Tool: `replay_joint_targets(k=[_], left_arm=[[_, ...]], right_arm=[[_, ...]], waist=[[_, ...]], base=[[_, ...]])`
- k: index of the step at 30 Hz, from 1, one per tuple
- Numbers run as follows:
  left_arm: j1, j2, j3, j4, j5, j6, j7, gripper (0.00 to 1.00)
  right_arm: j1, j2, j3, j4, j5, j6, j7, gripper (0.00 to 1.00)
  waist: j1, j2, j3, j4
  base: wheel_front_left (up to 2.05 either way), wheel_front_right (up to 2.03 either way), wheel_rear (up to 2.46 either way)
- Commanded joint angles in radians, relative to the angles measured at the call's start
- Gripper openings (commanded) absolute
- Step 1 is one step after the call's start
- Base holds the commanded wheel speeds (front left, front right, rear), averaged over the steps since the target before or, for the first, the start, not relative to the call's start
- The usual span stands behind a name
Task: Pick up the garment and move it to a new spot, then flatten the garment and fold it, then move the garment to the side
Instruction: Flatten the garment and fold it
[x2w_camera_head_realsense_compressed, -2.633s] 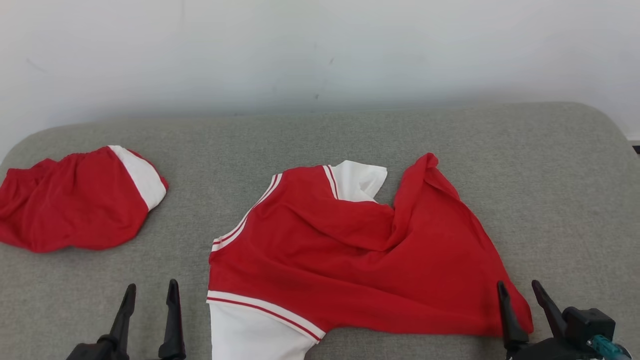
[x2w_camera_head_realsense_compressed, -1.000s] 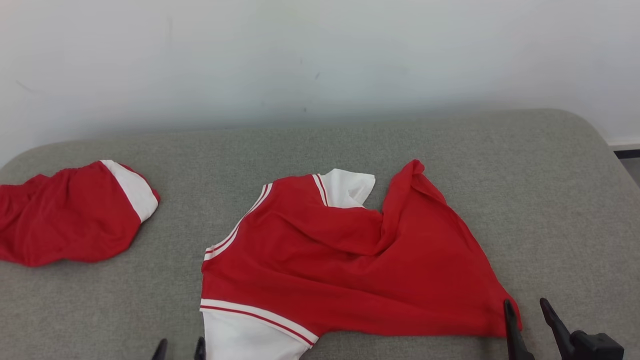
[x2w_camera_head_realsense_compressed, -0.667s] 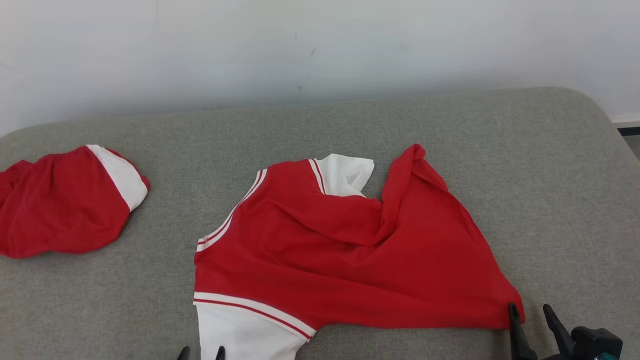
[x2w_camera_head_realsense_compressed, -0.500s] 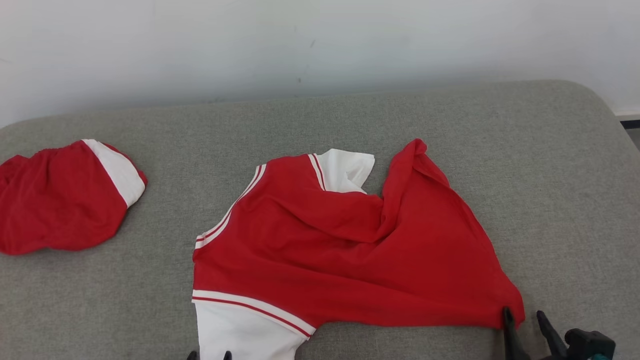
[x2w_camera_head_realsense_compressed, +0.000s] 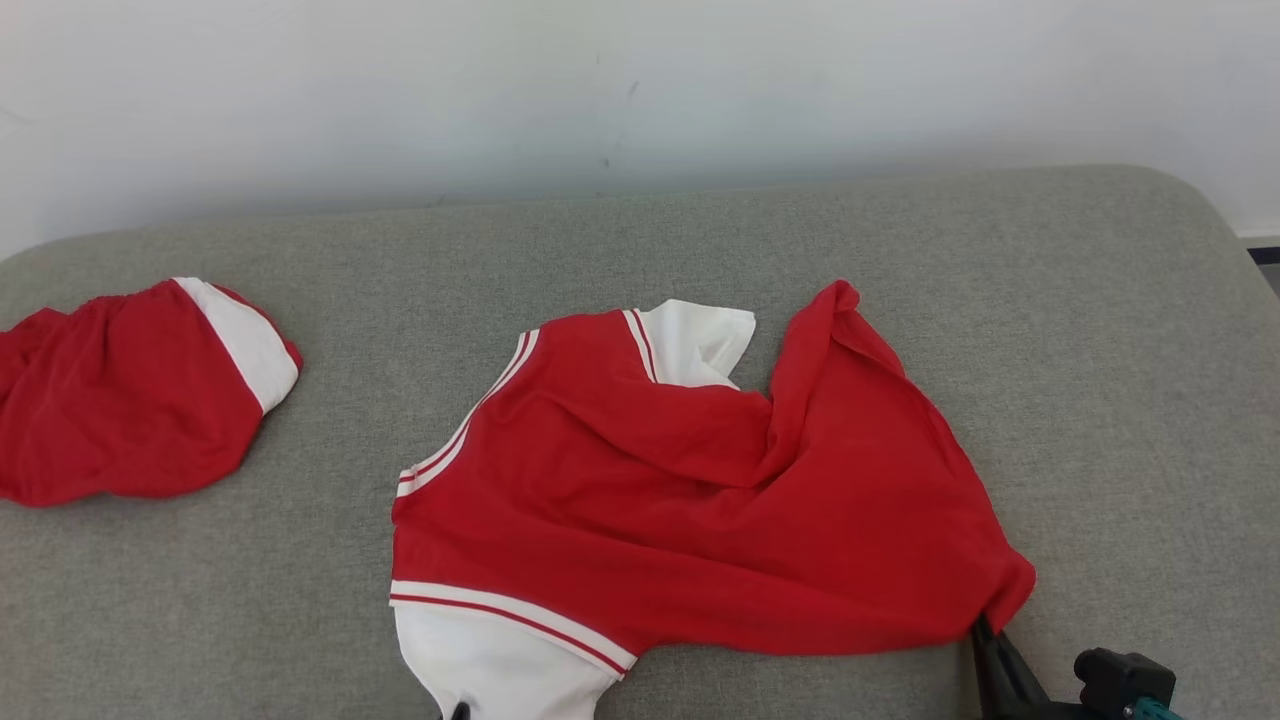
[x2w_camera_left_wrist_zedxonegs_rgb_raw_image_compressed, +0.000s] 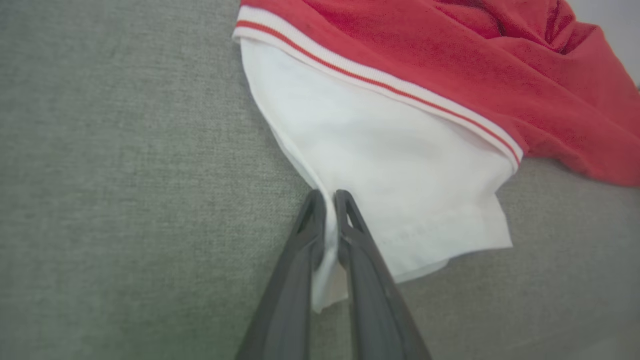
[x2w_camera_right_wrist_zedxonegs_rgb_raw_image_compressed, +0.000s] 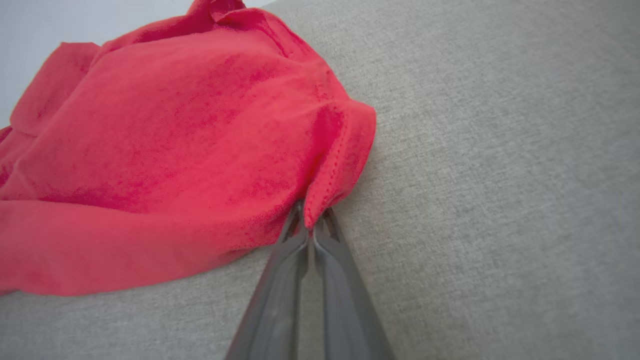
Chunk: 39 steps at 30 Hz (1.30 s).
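Observation:
The garment (x2w_camera_head_realsense_compressed: 700, 500) is a red shirt with white sleeves and striped trim, lying rumpled on the grey cushion (x2w_camera_head_realsense_compressed: 1100, 350). In the left wrist view my left gripper (x2w_camera_left_wrist_zedxonegs_rgb_raw_image_compressed: 330, 200) is shut on the edge of the garment's white sleeve (x2w_camera_left_wrist_zedxonegs_rgb_raw_image_compressed: 390, 170), cloth pinched between the fingers. One tip of the left gripper (x2w_camera_head_realsense_compressed: 458, 712) peeks in at the head view's bottom edge. My right gripper (x2w_camera_right_wrist_zedxonegs_rgb_raw_image_compressed: 311, 215) is shut on the garment's red hem corner (x2w_camera_right_wrist_zedxonegs_rgb_raw_image_compressed: 340, 150), which bunches up at the tips. That right gripper (x2w_camera_head_realsense_compressed: 985, 635) sits at the garment's lower right corner.
A second red and white piece of clothing (x2w_camera_head_realsense_compressed: 130, 400) lies bunched at the far left of the cushion. A pale wall (x2w_camera_head_realsense_compressed: 640, 90) rises behind. Bare grey cushion stretches to the right of the garment and behind it.
Both grippers have gone from open to shut on the garment, left on the white sleeve, right on the red corner, which now puckers. The head camera has shifted slightly.

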<state>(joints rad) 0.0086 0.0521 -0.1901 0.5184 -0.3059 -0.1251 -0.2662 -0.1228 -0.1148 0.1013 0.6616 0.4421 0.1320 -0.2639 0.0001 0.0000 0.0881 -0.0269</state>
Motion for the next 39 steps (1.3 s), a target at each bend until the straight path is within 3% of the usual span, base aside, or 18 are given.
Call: replay_joint_targets(k=[1, 10, 15, 21, 25, 32, 39], left_arm=[[-0.005, -0.002, 0.001, -0.019, -0.014, -0.005, 0.002, 0.00], [-0.082, -0.001, 0.086, -0.190, -0.078, -0.004, 0.002, 0.00], [-0.249, 0.066, 0.061, -0.218, -0.100, -0.004, 0.002, 0.00], [-0.595, 0.174, -0.029, -0.199, -0.126, -0.004, 0.064, 0.00], [-0.870, 0.212, -0.056, -0.170, -0.164, -0.004, 0.131, 0.00], [-1.356, 0.229, -0.070, -0.039, -0.211, -0.004, 0.216, 0.00], [-1.755, 0.212, -0.077, 0.139, -0.191, -0.004, 0.219, 0.00]], right_arm=[[0.003, -0.005, 0.008, -0.021, 0.007, -0.003, -0.001, 0.00], [-0.052, -0.038, 0.061, -0.210, 0.017, -0.003, -0.001, 0.00], [-0.174, -0.092, 0.103, -0.256, 0.045, -0.003, -0.001, 0.00], [-0.427, -0.178, 0.173, -0.260, 0.136, -0.003, 0.031, 0.00], [-0.645, -0.225, 0.172, -0.252, 0.227, -0.003, 0.082, 0.00], [-1.075, -0.252, 0.125, -0.181, 0.353, -0.003, 0.200, 0.00], [-1.457, -0.265, 0.101, -0.019, 0.340, -0.003, 0.274, 0.00]], waist=[[-0.0001, 0.0000, -0.002, 0.002], [-0.0001, 0.0000, 0.000, -0.010], [-0.0001, 0.0000, 0.032, -0.021], [-0.0001, 0.0000, 0.139, -0.022], [-0.0001, 0.0000, 0.252, -0.020], [-0.0001, 0.0000, 0.445, -0.016], [-0.0001, 0.0000, 0.545, -0.002]], base=[[0.00, 0.00, 0.00], [0.00, 0.00, 0.00], [0.00, 0.00, 0.00], [0.00, 0.00, 0.00], [0.00, 0.00, 0.00], [0.00, 0.00, 0.00], [0.00, 0.00, 0.00]])
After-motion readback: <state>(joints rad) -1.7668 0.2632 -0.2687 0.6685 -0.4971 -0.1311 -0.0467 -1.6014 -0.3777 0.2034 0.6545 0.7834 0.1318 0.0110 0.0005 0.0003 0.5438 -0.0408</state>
